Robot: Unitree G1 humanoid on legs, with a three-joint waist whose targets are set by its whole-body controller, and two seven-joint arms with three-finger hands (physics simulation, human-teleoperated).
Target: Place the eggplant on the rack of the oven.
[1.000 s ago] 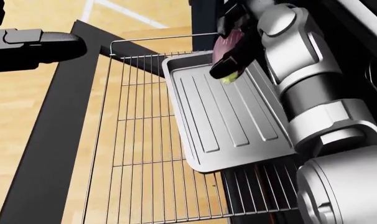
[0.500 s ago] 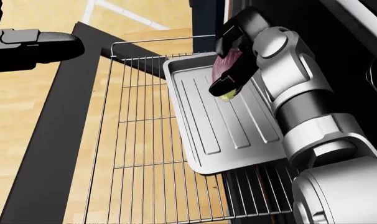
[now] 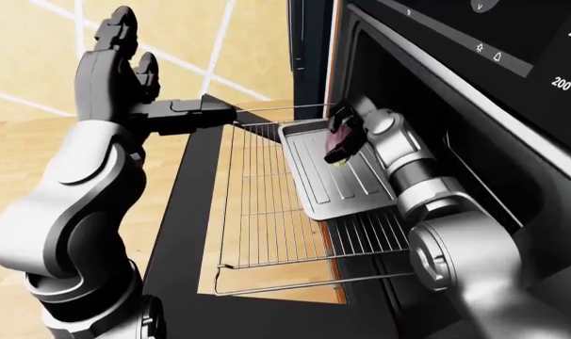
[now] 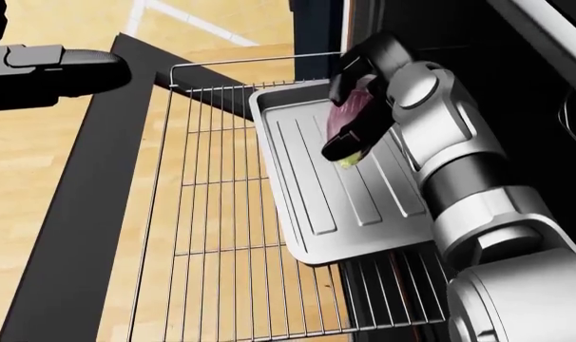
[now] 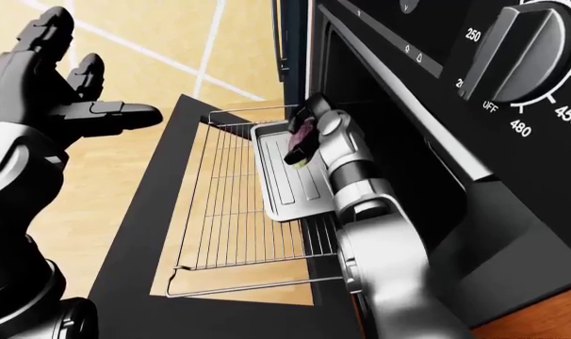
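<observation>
Right hand (image 4: 360, 107) pinches eggplant (image 4: 350, 117) above metal tray (image 4: 335, 192), which lies on pulled-out oven rack (image 4: 221, 214). Eye views show left hand (image 3: 116, 63), spread, at 10 o'clock.

Both arms are built from smooth, rounded shells in glossy silver-grey. The left arm (image 3: 74, 205) consists of bulbous segments joined by darker grey bands; a ribbed dark collar sits at its lowest visible joint. The left hand (image 3: 125, 78) is matte black, with blocky, segmented fingers (image 5: 50, 28) and one long, flat-sided finger with a seam line along its casing. The right arm (image 4: 459, 164) repeats the pattern: silver cylindrical shells, a black band between forearm sections, and a large round joint cap with a circular recess. The right hand (image 4: 360, 107) is black and angular. No cables, screws or markings are discernible.
</observation>
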